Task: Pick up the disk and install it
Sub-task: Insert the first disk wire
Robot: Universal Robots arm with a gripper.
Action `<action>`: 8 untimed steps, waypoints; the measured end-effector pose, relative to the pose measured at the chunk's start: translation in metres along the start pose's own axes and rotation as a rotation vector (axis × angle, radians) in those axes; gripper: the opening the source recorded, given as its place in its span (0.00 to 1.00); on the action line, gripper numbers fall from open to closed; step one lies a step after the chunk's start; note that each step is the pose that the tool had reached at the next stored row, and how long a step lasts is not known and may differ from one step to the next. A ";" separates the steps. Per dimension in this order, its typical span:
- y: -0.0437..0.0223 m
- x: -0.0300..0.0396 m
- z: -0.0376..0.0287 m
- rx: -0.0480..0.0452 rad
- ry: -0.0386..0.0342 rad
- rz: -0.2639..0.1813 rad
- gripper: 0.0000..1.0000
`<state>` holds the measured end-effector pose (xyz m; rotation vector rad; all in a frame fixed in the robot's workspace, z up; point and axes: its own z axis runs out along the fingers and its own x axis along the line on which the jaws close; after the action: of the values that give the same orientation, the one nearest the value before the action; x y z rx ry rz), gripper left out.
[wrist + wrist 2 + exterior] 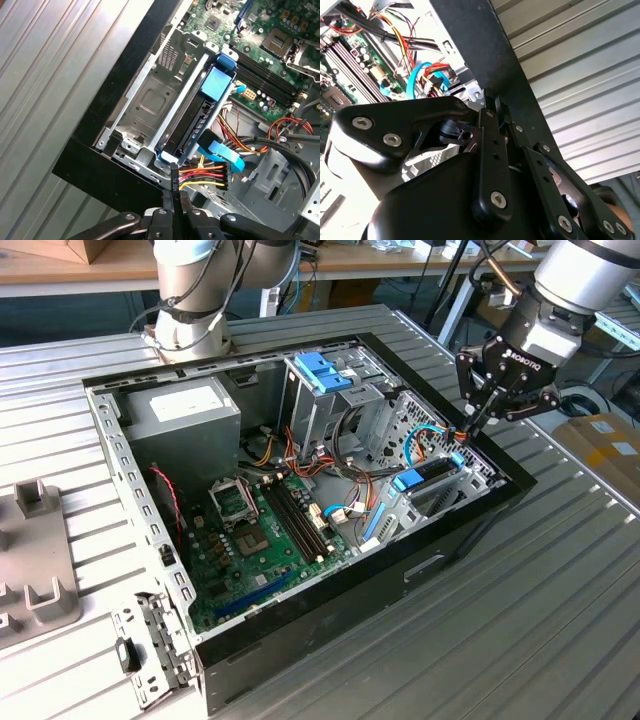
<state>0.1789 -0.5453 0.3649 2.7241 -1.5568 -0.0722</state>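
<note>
The disk [196,121] stands on edge in the metal drive cage [145,100] at the corner of the open computer case [470,515], its blue carrier around its dark body. The disk [430,472] also shows in the exterior view near the case's right wall. My gripper [173,176] hangs just above that corner, fingers pressed together. Its tips touch a bundle of red, orange and yellow wires [200,179] leading to a black plug [228,175]; I cannot tell whether they pinch it. The gripper [478,426] is beside the disk's cable end; its black linkage [490,150] fills the second wrist view.
A blue flat cable [222,151] curls out beside the disk. Inside the case lie the green motherboard [260,540], a grey power-supply box [185,410] and a taller cage with a blue bracket [322,370]. A second arm's base [190,300] stands behind. A ribbed metal table [540,600] surrounds the case.
</note>
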 end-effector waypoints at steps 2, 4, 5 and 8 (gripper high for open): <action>0.0000 0.0000 0.0000 0.0006 -0.0004 0.018 0.16; 0.0000 0.0000 0.0000 0.0014 -0.0009 0.036 0.16; 0.0000 0.0000 0.0000 0.0017 -0.0012 0.044 0.16; 0.0000 0.0000 0.0000 0.0024 -0.0016 0.065 0.16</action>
<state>0.1789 -0.5454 0.3649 2.6734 -1.6450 -0.0723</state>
